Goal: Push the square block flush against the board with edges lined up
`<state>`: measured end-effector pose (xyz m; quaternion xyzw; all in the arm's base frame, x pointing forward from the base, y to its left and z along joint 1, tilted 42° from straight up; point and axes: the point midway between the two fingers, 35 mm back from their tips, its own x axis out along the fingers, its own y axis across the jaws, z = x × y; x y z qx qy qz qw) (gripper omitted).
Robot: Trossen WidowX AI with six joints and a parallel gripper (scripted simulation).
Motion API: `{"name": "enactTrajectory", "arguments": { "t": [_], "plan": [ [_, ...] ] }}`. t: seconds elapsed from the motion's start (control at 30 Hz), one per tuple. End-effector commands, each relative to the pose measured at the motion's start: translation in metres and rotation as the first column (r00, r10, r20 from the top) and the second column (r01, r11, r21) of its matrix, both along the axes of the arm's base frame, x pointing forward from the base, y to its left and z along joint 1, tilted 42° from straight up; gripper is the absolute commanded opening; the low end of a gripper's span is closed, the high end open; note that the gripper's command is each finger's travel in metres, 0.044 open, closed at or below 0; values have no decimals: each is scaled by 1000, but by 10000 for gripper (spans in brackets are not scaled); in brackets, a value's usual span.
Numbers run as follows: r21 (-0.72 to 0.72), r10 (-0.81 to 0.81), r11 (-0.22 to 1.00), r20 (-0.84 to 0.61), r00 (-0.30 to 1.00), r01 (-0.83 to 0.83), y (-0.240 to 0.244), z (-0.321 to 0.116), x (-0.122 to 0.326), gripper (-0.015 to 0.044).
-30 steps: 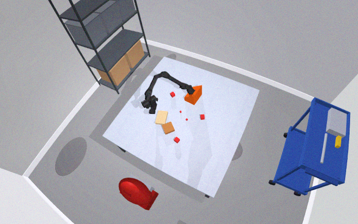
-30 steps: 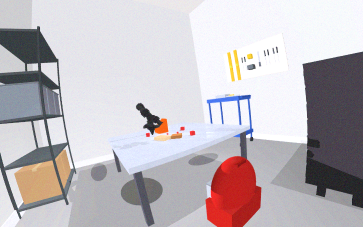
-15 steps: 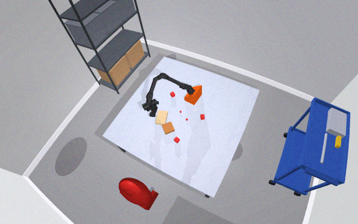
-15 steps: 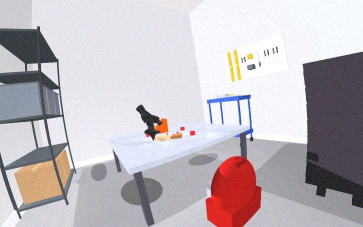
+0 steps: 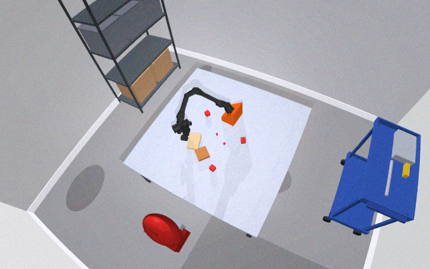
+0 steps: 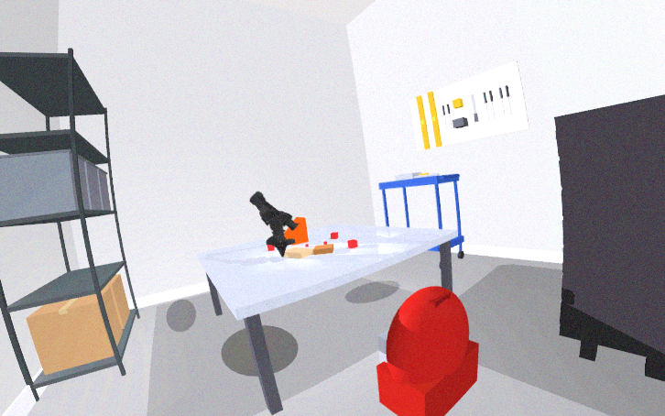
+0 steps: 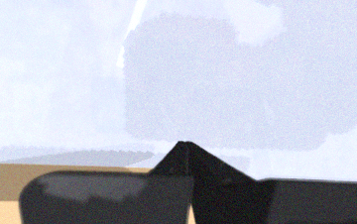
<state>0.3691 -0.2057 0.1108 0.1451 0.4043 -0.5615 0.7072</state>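
Table holds both parts near its middle; pale board lies with the darker square block at its far corner, touching but skewed, edges not flush; gripper, fingers pressed together on nothing, sits low against the board's opposite side; board lies between gripper and block.

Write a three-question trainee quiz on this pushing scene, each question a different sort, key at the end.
1. True or false: the hand is shut and holds nothing.
2. Which piece is the hand beside? A) pale tan piece B) darker orange-brown piece C) orange base box
3. Fill in: in the top view the two tan pieces meet only near a ____, with no whole side together.

Key: 1 true; 2 A; 3 corner
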Motion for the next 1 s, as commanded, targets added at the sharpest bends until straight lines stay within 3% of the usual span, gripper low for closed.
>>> {"name": "enactTrajectory", "arguments": {
  "t": [0.0,0.97],
  "plan": [
    [2,-4,1000,-5,1000,4,2,-5,-3,0],
    [4,-4,1000,-6,1000,4,18,-20,-11,0]
  ]
}}
